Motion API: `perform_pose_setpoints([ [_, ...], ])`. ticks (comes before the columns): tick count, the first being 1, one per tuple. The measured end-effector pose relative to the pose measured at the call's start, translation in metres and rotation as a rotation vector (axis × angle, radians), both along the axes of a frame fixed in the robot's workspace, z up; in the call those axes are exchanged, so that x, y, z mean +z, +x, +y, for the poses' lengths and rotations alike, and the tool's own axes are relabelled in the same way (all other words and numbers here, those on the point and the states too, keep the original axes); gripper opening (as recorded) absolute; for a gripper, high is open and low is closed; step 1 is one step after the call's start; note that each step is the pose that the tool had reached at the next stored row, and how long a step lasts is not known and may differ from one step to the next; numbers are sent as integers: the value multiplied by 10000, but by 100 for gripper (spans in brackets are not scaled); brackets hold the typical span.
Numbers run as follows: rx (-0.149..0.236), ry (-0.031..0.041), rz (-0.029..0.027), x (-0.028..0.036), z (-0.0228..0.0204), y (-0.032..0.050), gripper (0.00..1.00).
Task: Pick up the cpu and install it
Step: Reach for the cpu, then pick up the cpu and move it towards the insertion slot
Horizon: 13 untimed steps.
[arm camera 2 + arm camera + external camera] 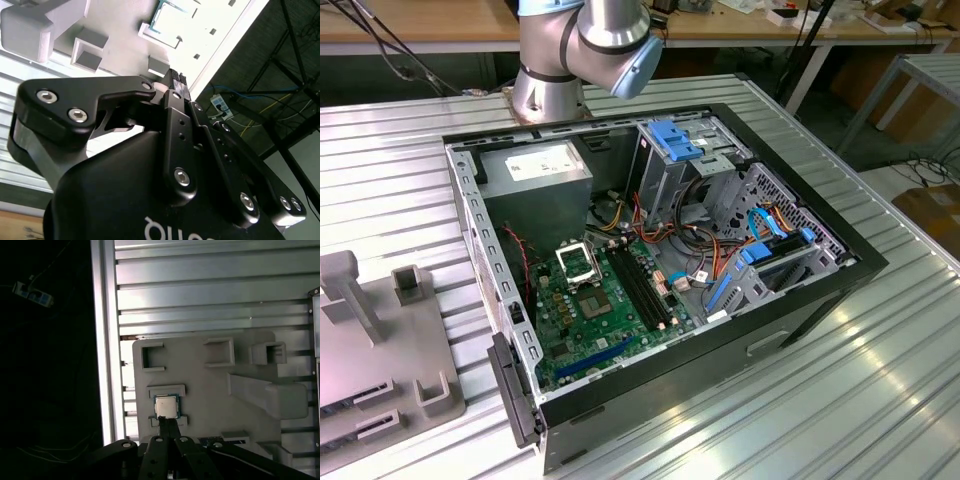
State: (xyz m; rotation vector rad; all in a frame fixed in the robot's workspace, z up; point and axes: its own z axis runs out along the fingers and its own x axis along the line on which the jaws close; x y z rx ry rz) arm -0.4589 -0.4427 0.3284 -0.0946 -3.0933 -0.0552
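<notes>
cpu (pixel 166 406) sits in grey holder tray (pixel 210 390) on ribbed tabletop (pixel 200 295); jaws pressed together w/ nothing held, over tray.

Near the middle of the frame the cpu (pixel 166 406) lies flat, silver top up, in a shallow seat of a grey holder (pixel 205 390). The tool (pixel 165 421) comes in from the frame's edge, its black fingers (pixel 170 430) drawn together, tip at the cpu's edge; contact cannot be told. The holder also has three open pockets (pixel 219 351) and a tall block (pixel 270 392). It lies on a ribbed metal worktop (pixel 210 295). Beyond the worktop's edge, a power strip (pixel 32 294) lies on the dark floor (pixel 45 370).
</notes>
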Motion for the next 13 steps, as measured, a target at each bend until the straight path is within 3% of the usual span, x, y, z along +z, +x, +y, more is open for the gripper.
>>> perform_pose_setpoints([
  [13,0,0,-1,0,-3,0,11],
])
